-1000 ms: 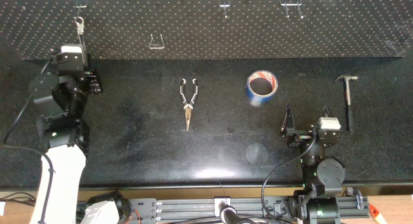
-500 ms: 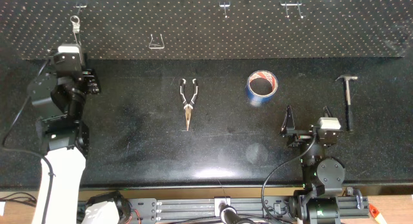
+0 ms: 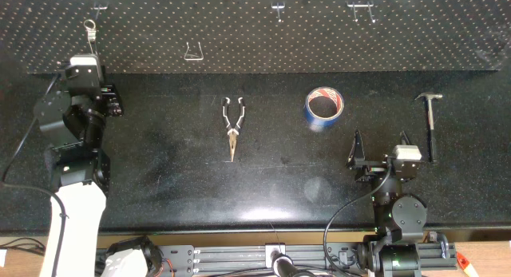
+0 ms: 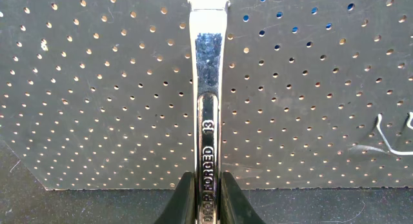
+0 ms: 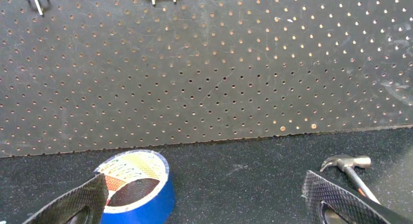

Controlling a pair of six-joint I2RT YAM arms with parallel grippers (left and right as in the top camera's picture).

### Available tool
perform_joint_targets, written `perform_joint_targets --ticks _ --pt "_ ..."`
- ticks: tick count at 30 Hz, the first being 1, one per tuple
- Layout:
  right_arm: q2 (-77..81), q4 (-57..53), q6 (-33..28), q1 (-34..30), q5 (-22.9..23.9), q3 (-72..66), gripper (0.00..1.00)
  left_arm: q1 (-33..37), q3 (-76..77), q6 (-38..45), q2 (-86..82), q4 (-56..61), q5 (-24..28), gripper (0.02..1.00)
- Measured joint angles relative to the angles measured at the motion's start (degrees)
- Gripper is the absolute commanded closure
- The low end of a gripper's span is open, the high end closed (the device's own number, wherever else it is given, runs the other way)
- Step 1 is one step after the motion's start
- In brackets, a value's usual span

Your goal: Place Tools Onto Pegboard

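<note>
My left gripper (image 4: 208,198) is shut on a shiny metal wrench (image 4: 208,108), held upright in front of the black pegboard (image 4: 97,101). From above, the left gripper (image 3: 89,52) is at the board's far left, and the wrench's ring end (image 3: 90,25) sits just below a hook (image 3: 99,6). Pliers with white handles (image 3: 233,125), a roll of blue tape (image 3: 324,107) and a small hammer (image 3: 430,121) lie on the black table. My right gripper (image 3: 382,148) stands open near the front right, with the tape (image 5: 135,185) and the hammer (image 5: 352,169) ahead of it.
More wire hooks hang on the pegboard: a triangular one (image 3: 194,52), a small one (image 3: 278,7) and a double one (image 3: 361,9). The pegboard's lower edge meets the table (image 3: 160,181) along the back.
The left gripper has barely moved, holding the wrench just below the far-left hook. The right arm has stayed still.
</note>
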Motion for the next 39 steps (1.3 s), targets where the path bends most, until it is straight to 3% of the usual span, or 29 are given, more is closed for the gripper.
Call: perform_joint_targets --ticks 39 --pt "0.0 0.0 0.0 0.0 0.0 0.0 0.020 0.0 0.4 0.0 6.1 4.9 0.0 0.989"
